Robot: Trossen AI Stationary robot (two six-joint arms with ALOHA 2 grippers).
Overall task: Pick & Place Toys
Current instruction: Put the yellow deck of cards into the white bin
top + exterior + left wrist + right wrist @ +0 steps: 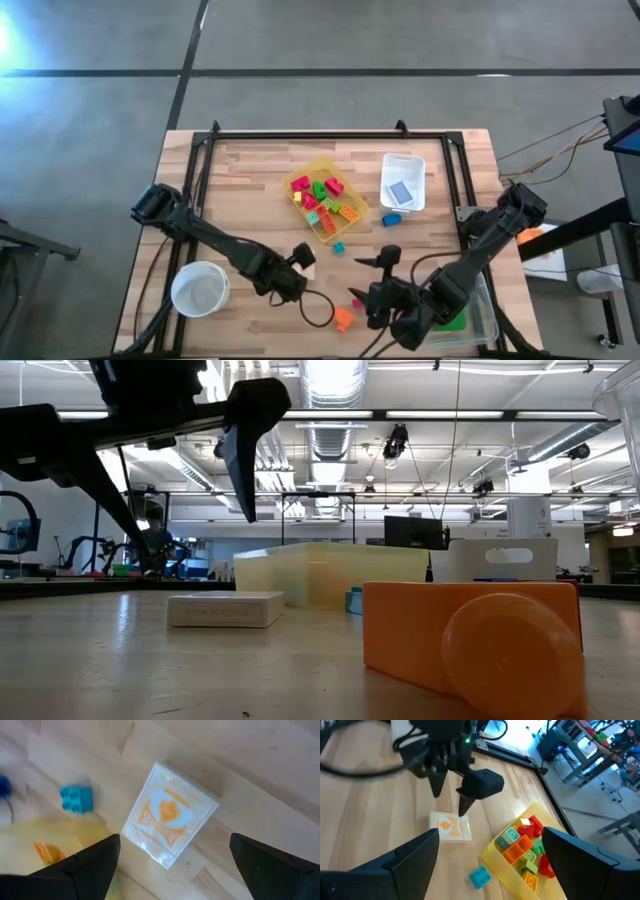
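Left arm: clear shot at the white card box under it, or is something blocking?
Probably yes. The left gripper hangs open right above the white card box, which lies flat on bare wood. The yellow bin and the blue block sit off to the side, apart.

We see a wooden desk (250, 180) with a black frame around its edge. Near its middle stands a yellow bin (347, 197), and just beside it a white bin (403, 171) that holds a small blue card (400, 193). A round white bowl (200, 288) sits near one front corner, and a clear bin (484, 322) is at the other front corner. A flat white card box (170, 815) with an orange print lies on the wood, close to the yellow bin.
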